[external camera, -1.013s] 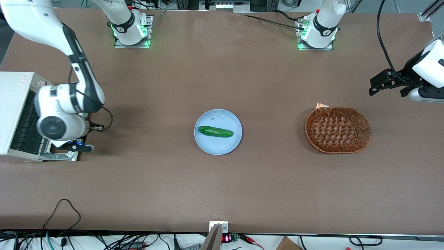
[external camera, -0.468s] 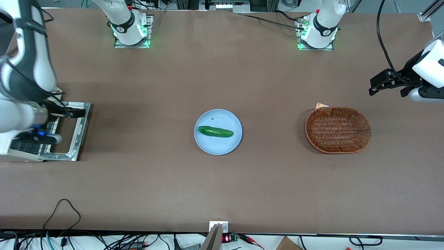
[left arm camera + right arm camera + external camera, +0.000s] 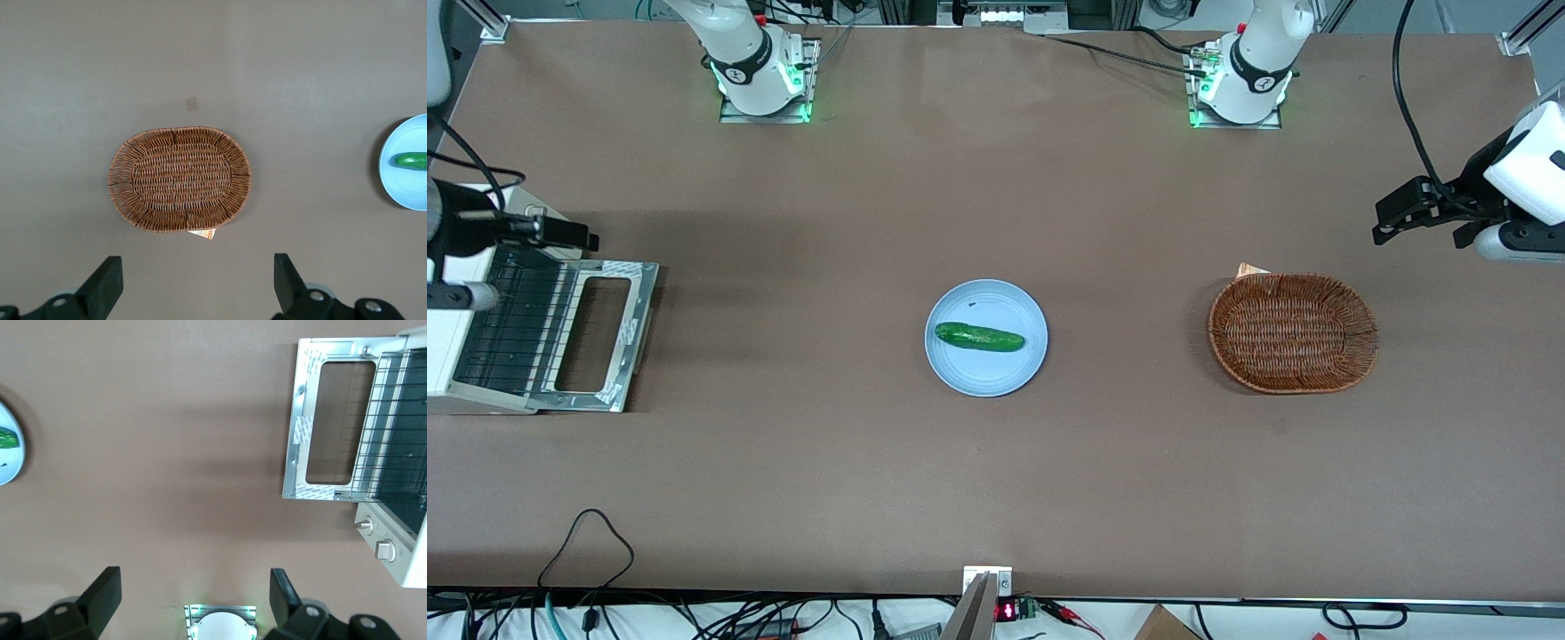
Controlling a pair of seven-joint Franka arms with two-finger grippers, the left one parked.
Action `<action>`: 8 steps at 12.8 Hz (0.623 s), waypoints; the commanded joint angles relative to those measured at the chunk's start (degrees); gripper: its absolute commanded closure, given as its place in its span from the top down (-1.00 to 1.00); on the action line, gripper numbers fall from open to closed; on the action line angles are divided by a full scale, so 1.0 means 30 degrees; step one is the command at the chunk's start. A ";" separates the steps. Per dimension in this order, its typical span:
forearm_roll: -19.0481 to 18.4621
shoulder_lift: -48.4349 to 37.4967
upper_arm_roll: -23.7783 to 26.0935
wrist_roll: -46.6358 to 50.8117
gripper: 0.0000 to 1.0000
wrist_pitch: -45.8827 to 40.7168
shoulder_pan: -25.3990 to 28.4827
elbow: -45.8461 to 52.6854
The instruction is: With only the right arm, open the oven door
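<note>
- Door (image 3: 600, 335): fully open, lying flat on the table (image 3: 996, 462) in front of the oven (image 3: 463, 302), at the working arm's end.
- Plate (image 3: 985, 369) with cucumber (image 3: 978, 337): mid-table, at 3 o'clock from the door in the front view.
- Basket (image 3: 1292, 332): toward the parked arm's end.
- Gripper (image 3: 193, 590): raised above the table, well apart from the door (image 3: 330, 420); fingers (image 3: 103, 590) spread wide, holding nothing.
</note>
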 commanded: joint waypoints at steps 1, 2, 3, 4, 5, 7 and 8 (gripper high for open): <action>0.0201 -0.2656 -0.0108 -0.0196 0.97 0.2118 0.0786 -0.3186; 0.0027 -0.3712 -0.0515 -0.0137 0.98 0.3467 0.1515 -0.4797; -0.0033 -0.4535 -0.1418 -0.0079 0.98 0.4669 0.2741 -0.6177; -0.0034 -0.5442 -0.2820 -0.0397 0.98 0.5870 0.4058 -0.7525; 0.0111 -0.5799 -0.3414 -0.0429 0.98 0.6230 0.4361 -0.8031; 0.0259 -0.5920 -0.3304 -0.0547 0.98 0.6205 0.4364 -0.8387; 0.0230 -0.5862 -0.2984 -0.0605 0.98 0.6234 0.4335 -0.8446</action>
